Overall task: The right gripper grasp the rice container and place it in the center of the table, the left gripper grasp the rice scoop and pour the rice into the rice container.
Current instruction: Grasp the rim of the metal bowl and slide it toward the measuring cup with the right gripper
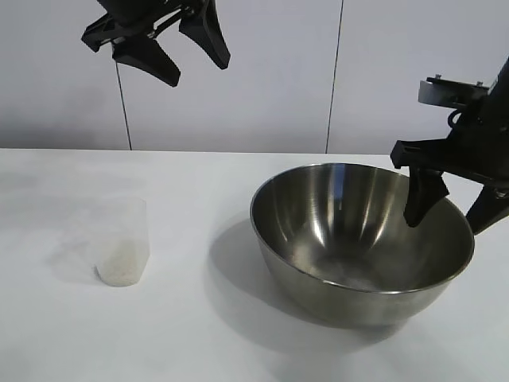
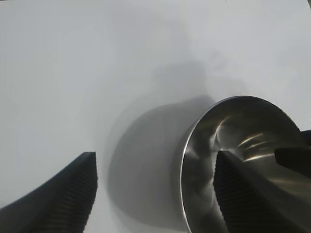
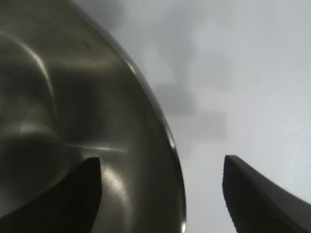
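the right tool (image 1: 455,208), its fingers apart astride the rim at the bowl's (image 1: 350,239) 3 o'clock side, could slip on the thin shiny steel and tip or skid the bowl across the surface (image 1: 199,334) toward the cup (image 1: 122,241) at 9 o'clock.

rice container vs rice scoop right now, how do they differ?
Size: the rice container is far wider than the rice scoop.
Material: the container is shiny steel; the scoop is clear, slightly frosted plastic.
Contents: the scoop holds the rice at its bottom; the container shows no grains.
Handling: the right gripper straddles the container's rim, open, one finger inside; the scoop stands untouched, with the left gripper open high above the table.
Shared: both stand upright on the white table.
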Controlling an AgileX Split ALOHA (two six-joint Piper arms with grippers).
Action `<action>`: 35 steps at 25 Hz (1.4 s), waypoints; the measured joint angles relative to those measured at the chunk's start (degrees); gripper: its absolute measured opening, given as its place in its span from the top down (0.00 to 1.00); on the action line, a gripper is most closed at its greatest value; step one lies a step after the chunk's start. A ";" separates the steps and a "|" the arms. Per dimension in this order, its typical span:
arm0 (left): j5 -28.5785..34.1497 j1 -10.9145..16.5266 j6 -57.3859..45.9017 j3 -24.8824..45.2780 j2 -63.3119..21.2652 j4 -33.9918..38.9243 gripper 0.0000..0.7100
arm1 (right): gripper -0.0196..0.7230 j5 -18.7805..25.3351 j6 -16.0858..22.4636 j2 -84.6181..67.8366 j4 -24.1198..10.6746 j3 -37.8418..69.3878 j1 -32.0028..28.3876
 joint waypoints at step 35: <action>-0.11 0.00 -0.05 0.00 0.06 0.00 0.30 | 0.96 10.70 -11.33 -1.41 13.94 -8.60 0.17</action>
